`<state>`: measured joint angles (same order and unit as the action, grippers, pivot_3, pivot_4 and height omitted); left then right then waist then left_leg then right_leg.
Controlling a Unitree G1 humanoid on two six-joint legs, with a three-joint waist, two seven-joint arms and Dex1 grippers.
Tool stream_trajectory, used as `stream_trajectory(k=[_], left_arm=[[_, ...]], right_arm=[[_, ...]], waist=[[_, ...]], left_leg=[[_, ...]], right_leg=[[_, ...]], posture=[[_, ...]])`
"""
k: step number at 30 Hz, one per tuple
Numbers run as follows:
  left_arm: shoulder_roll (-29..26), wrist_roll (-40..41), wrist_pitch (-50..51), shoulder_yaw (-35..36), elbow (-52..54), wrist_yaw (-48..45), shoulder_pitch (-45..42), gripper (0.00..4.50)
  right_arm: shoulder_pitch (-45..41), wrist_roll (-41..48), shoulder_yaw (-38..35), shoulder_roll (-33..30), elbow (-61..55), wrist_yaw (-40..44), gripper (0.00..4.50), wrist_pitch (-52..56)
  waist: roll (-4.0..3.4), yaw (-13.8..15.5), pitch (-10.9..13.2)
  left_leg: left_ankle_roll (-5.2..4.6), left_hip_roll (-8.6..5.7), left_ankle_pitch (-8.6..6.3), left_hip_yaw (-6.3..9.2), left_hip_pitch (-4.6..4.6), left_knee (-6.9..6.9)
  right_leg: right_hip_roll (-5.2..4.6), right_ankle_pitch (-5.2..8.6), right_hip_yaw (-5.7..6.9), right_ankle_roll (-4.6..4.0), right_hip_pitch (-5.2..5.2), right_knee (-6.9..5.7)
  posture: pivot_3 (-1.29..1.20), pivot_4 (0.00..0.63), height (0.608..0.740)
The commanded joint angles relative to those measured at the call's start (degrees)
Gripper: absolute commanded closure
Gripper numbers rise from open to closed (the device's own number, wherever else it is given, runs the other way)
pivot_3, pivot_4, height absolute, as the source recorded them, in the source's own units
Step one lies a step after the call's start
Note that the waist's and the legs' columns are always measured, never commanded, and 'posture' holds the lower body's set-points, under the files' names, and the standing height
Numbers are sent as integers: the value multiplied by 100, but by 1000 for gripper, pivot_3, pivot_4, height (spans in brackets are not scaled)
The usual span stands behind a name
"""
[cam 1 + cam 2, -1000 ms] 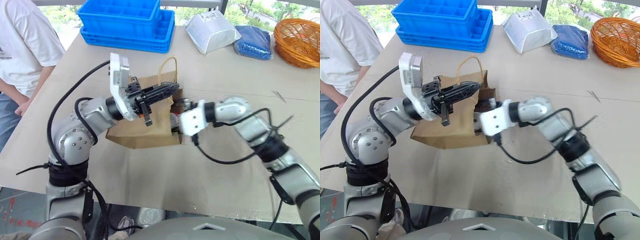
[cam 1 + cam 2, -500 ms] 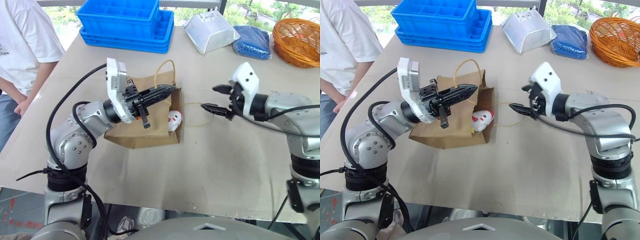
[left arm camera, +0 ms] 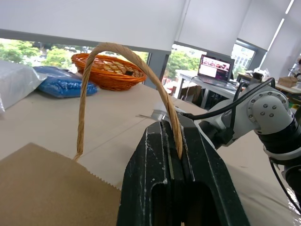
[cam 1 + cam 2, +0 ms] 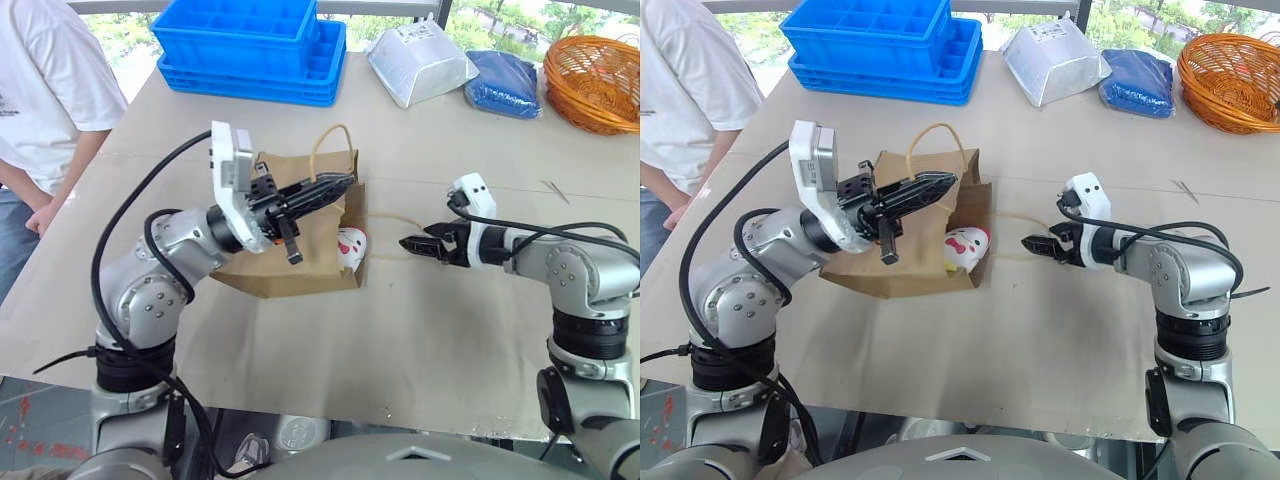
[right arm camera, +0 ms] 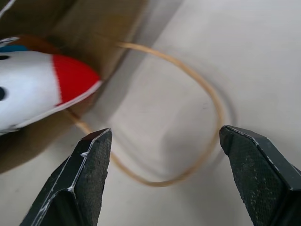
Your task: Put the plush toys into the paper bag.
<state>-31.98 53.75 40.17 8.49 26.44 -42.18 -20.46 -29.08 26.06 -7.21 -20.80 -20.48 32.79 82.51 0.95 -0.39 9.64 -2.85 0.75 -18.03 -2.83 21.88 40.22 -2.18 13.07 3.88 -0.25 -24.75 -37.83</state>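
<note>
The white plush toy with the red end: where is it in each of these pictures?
Left eye view: the white plush toy sits in the paper bag's mouth, near the picture's middle.
Right eye view: same spot, a little further left.
Left wrist view: not in it.
Right wrist view: at the left edge.
Shared landmark: the beige handle loop lying on the table beside the toy.

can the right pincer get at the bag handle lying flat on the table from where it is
Probably yes. The right pincer is open and points at the flat handle loop, with bare table between them; the white plush toy sits farther back in the paper bag mouth.
</note>
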Motion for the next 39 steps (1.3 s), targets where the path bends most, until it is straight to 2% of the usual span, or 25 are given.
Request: stream_trajectory(k=[1,6,7,10,13,15,21,25,28,32,35,37,39], left_arm=[[-23,89,-111,182,261,80,112,4500],[37,111,-135,150,314,163,164,4500],[45,121,-137,145,319,177,163,4500],[50,131,-145,144,328,186,169,4500],[39,144,-154,149,366,195,208,4500],[27,164,-156,160,384,208,222,4500],[68,128,-238,171,347,256,141,4500],[138,264,-240,307,179,394,-142,4500],[93,389,-206,512,-91,414,-330,4500],[-57,218,-279,575,-470,227,-600,4500],[-180,-100,-430,362,-814,-37,-919,4500],[-240,-588,-702,35,-1172,-368,-1170,4500],[-145,-1207,-1266,-348,-2031,-801,-1789,4500]], right_arm=[[-93,270,-465,-146,-315,-20,908,-154],[139,334,-243,-296,-185,-61,908,-242],[158,344,-165,-256,-129,-76,1149,-280],[199,445,19,-235,-44,-17,2244,-312],[182,615,-41,-165,35,6,3690,-314],[139,759,-188,-111,55,4,4458,-252],[-265,1598,-1394,246,26,-31,4458,396],[-1197,2328,-2734,658,129,-273,4458,970],[-1809,3304,-3318,729,237,-709,4458,999],[-1838,4615,-3357,602,111,-1406,4458,999],[-1699,5496,-3287,412,83,-1968,4458,874],[-1504,6365,-3022,148,109,-2525,4458,364],[-1334,7572,-2575,-271,18,-3245,4458,-562]], waist=[[0,1,0],[1,3,0],[1,-10,0],[1,-25,0],[1,-17,0],[1,-16,0],[0,1,0],[0,1,0],[-1,-2,1],[-1,-4,1],[-1,-2,1],[-1,37,1],[-2,77,1]], left_leg=[[0,0,0,0,0,0],[0,0,0,3,0,0],[0,0,0,2,0,0],[0,0,0,1,-2,0],[0,0,0,2,-1,0],[-1,0,0,2,0,0],[-1,0,0,3,0,0],[-1,0,0,3,1,0],[-1,0,0,5,-1,-1],[-1,0,0,7,0,-5],[-4,-4,-1,6,6,-5],[-8,-8,-2,9,9,-5],[-8,-11,-2,10,8,-5]], right_leg=[[1,0,0,0,0,0],[2,0,-1,0,1,0],[3,0,-2,0,1,0],[5,0,-6,0,1,-1],[6,0,-7,0,1,-1],[6,0,-7,0,1,0],[6,0,-7,0,1,0],[6,0,-7,0,0,-2],[7,0,-7,0,1,-4],[8,0,-7,0,0,-2],[7,0,-10,1,0,2],[8,0,-14,1,-1,2],[9,0,-15,1,0,0]], posture=[[0,150,740],[0,150,740],[0,150,740],[0,150,740],[0,150,740],[0,150,740],[0,150,740],[0,150,740],[0,150,740],[0,150,740],[0,150,740],[0,150,740],[0,150,740]])
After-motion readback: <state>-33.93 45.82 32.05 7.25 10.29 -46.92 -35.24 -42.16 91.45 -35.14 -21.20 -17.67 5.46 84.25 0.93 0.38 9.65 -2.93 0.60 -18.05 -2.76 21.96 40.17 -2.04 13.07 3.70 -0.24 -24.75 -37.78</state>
